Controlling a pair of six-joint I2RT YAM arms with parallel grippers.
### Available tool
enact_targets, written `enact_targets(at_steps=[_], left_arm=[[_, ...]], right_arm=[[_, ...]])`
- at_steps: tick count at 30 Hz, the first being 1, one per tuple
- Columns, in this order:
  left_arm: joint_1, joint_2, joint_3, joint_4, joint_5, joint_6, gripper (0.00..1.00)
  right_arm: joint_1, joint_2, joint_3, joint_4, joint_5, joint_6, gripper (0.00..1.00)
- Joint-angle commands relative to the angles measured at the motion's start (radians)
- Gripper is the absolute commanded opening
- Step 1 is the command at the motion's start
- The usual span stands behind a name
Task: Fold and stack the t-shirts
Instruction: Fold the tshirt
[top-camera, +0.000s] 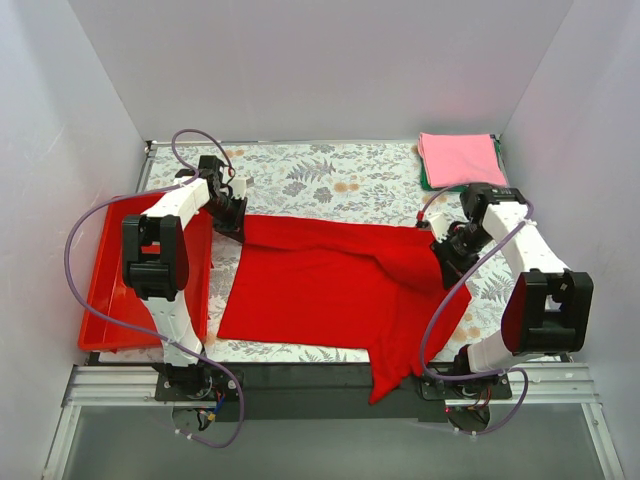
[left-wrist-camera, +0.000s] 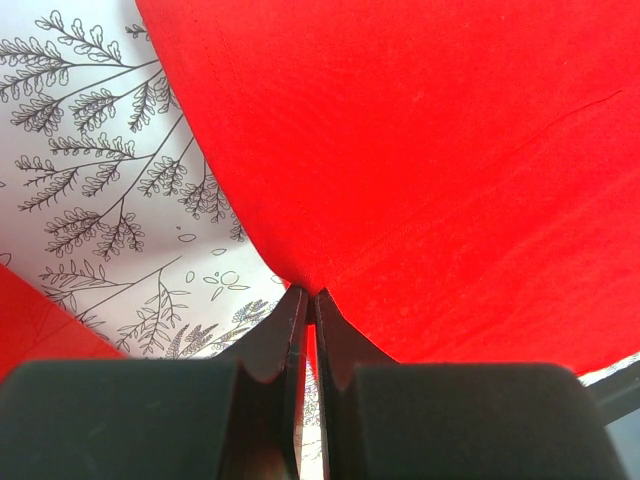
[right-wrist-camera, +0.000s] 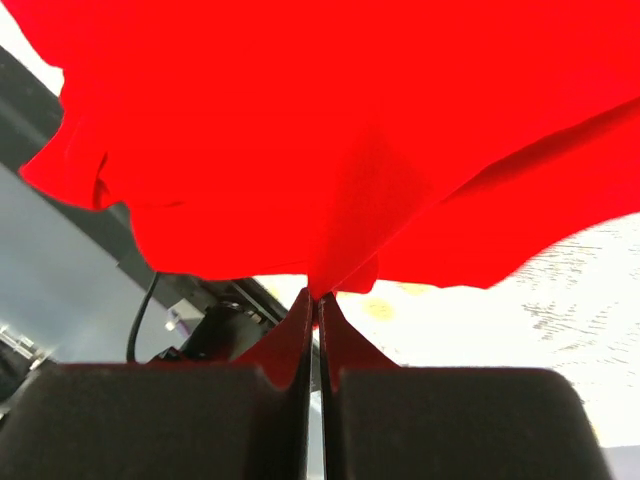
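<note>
**Two thin pinches and a flap over the edge**

We see the red t-shirt (top-camera: 320, 290) spread across the middle of the table (top-camera: 330, 180), with a long flap hanging over the near edge toward the right corner. The left gripper (left-wrist-camera: 308, 300) has its fingers pressed together on the shirt's far-left corner, just beside the red tray (top-camera: 105, 300) that lies along the left edge. The right gripper (right-wrist-camera: 315, 298) pinches a raised fold on the shirt's right side. The pink t-shirt (top-camera: 460, 158) lies folded in the far right corner, on a dark green t-shirt (top-camera: 425, 181) of which only a sliver shows.

Both grips hold very little cloth, so we think a pull with the arms moving apart could tug a corner free. The hanging flap worries us too: its weight may drag the shirt toward the near edge once it is lifted. An uneven lift would bunch the fabric, and a wide right-hand sweep could nudge the folded pile.
</note>
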Motion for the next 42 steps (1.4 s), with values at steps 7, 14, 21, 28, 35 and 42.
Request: enact_targets(at_steps=[7,14,21,28,35,42], left_arm=[[-0.003,-0.041,0.028,-0.007,-0.020,0.010,0.00],[-0.003,-0.027,0.027,-0.012,-0.025,0.018,0.00],[-0.002,-0.015,0.022,-0.022,-0.019,0.042,0.00],[0.004,-0.053,0.100,-0.021,0.082,0.070,0.38],[-0.023,0.019,0.154,0.116,0.144,-0.030,0.39],[-0.060,0.102,0.117,0.212,0.097,-0.106,0.36]], right_arm=[[0.066,-0.032,-0.083,-0.038,-0.072,-0.044,0.01],[0.072,0.000,-0.077,-0.037,-0.064,-0.042,0.01],[0.060,0.035,-0.071,-0.035,-0.067,-0.041,0.21],[-0.057,0.107,0.165,-0.032,-0.113,-0.041,0.38],[-0.078,0.261,0.288,0.205,-0.087,0.160,0.22],[-0.075,0.426,0.308,0.368,0.060,0.198,0.17]])
